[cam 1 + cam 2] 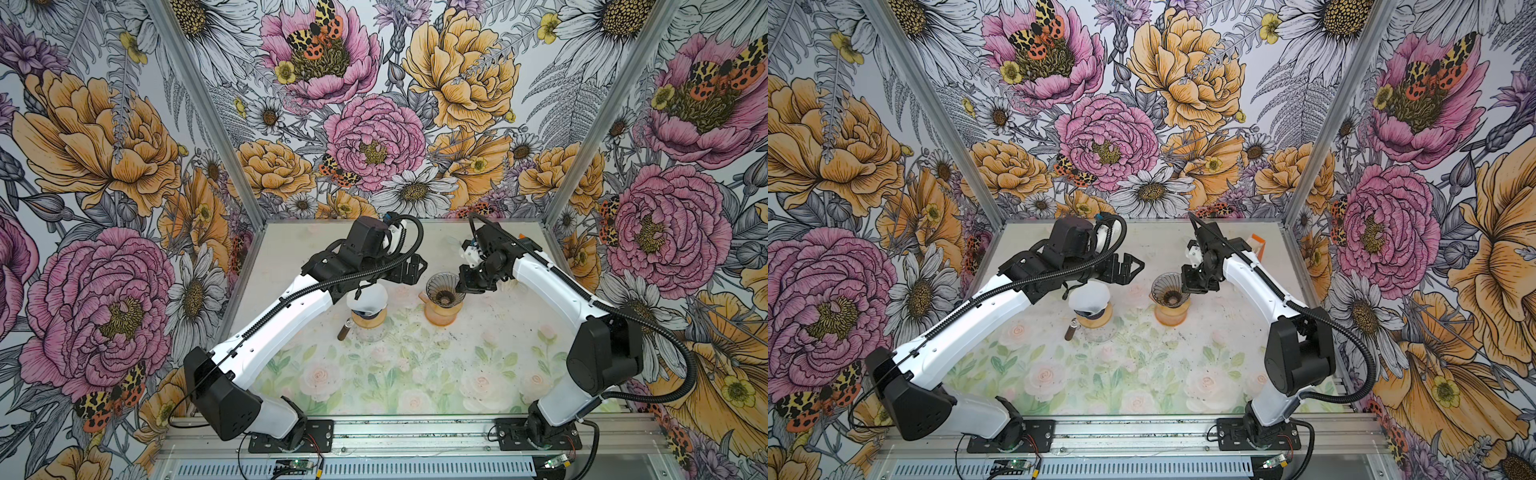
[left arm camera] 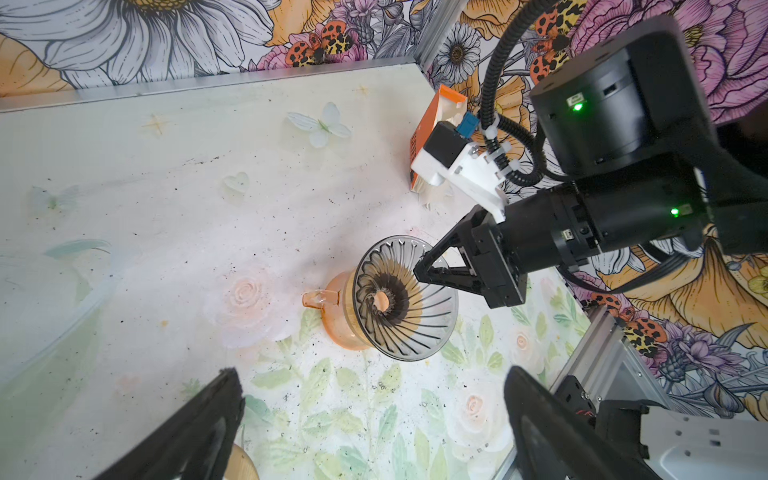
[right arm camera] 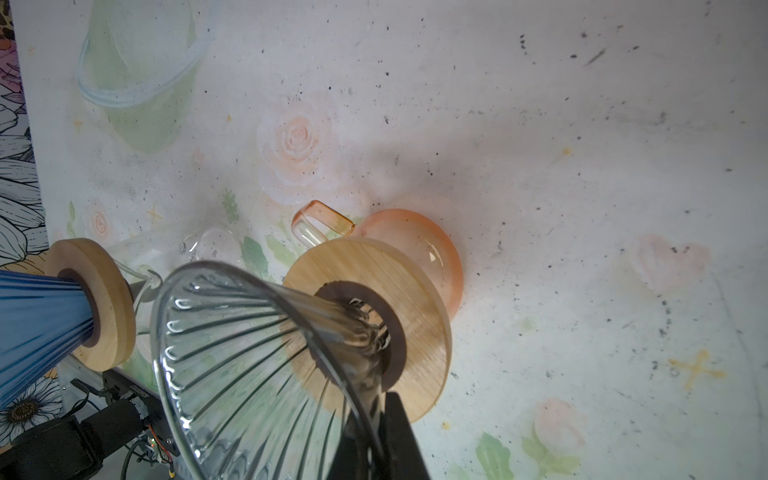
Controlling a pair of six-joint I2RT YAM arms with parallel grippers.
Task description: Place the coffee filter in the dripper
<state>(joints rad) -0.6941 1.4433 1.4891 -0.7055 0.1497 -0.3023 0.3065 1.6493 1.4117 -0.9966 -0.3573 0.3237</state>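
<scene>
Coffee filter (image 1: 368, 298) (image 1: 1090, 296): white paper, seated in a blue dripper (image 3: 37, 328) whose wooden collar (image 3: 110, 307) rests on a glass carafe (image 1: 368, 330). In both top views this set stands left of the clear dripper (image 1: 444, 289) (image 2: 405, 299), near it but not touching. The clear dripper is ribbed glass with a dark ring around its centre hole and no paper inside. It sits on a wooden disc (image 3: 419, 291) over an orange glass mug (image 3: 419, 245). Right gripper (image 1: 461, 286) (image 2: 419, 272): fingers (image 3: 395, 419) drawn narrow and pinching the clear dripper's rim on the side away from the filter. Left gripper (image 1: 411, 266) (image 2: 374, 415): fingers spread wide and holding nothing, above the tabletop (image 1: 374, 374), left of the clear dripper and a little beyond it. An orange box (image 2: 432, 120) stands beyond the clear dripper by the back wall, well apart. Dark specks are scattered over the tabletop around the clear dripper.
</scene>
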